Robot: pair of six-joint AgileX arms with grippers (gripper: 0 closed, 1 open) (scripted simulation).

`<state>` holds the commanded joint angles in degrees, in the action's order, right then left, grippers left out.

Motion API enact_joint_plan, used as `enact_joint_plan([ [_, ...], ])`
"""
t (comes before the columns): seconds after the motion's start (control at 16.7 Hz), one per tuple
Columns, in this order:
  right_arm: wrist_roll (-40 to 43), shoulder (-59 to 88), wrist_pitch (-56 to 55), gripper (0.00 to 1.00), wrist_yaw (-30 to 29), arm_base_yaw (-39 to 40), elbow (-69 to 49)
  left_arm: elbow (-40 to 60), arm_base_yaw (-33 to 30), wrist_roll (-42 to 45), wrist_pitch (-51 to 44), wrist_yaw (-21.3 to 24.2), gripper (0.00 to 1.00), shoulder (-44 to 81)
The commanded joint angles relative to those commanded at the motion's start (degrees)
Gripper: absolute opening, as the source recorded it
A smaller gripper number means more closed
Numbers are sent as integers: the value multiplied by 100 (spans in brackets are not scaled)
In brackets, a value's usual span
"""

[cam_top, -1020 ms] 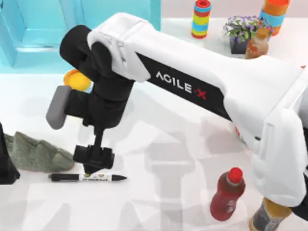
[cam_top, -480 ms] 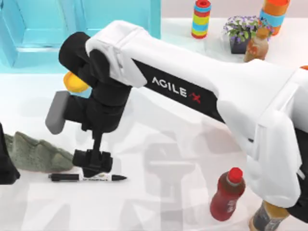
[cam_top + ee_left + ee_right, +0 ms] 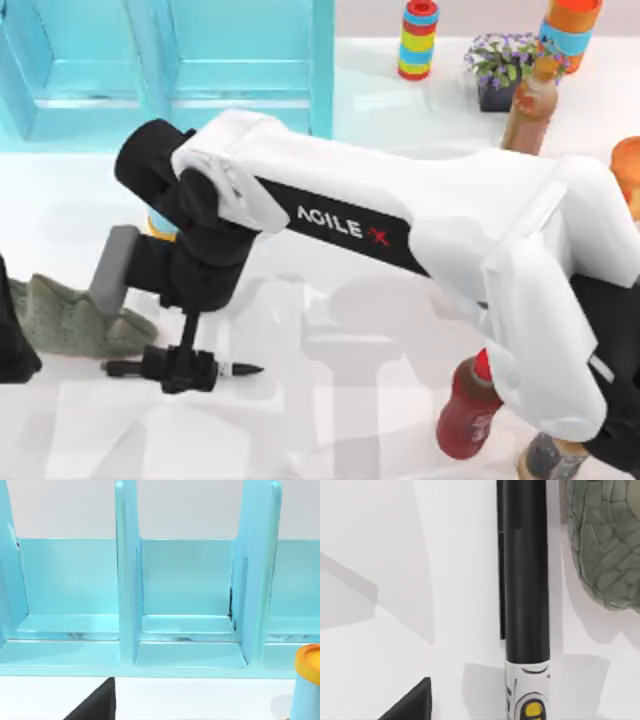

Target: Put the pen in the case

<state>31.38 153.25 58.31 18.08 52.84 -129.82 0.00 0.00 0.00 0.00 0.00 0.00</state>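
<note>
The pen [image 3: 238, 370] lies flat near the table's front left, with its black cap pointing left and its tip pointing right. My right gripper [image 3: 183, 369] is down over the pen's middle and open, one finger on each side of the barrel. In the right wrist view the pen [image 3: 522, 580] runs close beneath the camera, and one black fingertip [image 3: 415, 705] stands clear of it. The light-turquoise case [image 3: 230, 60] stands at the back left, and its open compartments [image 3: 185, 655] face the left wrist camera. My left arm [image 3: 10, 345] is parked at the left edge, with one fingertip [image 3: 97, 705] showing off to the side.
A green stone-like lump [image 3: 70, 318] lies just behind the pen's cap. A blue cylinder with a yellow-orange top [image 3: 307, 680] stands in front of the case. A red bottle [image 3: 465, 415] and a brown one [image 3: 550, 460] stand front right. A striped can [image 3: 420, 38], a plant [image 3: 500, 65] and a sauce bottle [image 3: 527, 105] stand at the back right.
My right gripper has come down from just above the pen to straddle its barrel, and the whole right arm has shifted toward the table's front. The pen has not moved.
</note>
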Motion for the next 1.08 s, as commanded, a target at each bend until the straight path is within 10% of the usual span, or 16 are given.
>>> enact_joint_plan([
  [0.3,-88,-8,-97,100,-6,94,50,0,0,0,0,0,100,0],
  [1.08,-88,-8,-97,2,-6,94,50,0,0,0,0,0,100,0],
])
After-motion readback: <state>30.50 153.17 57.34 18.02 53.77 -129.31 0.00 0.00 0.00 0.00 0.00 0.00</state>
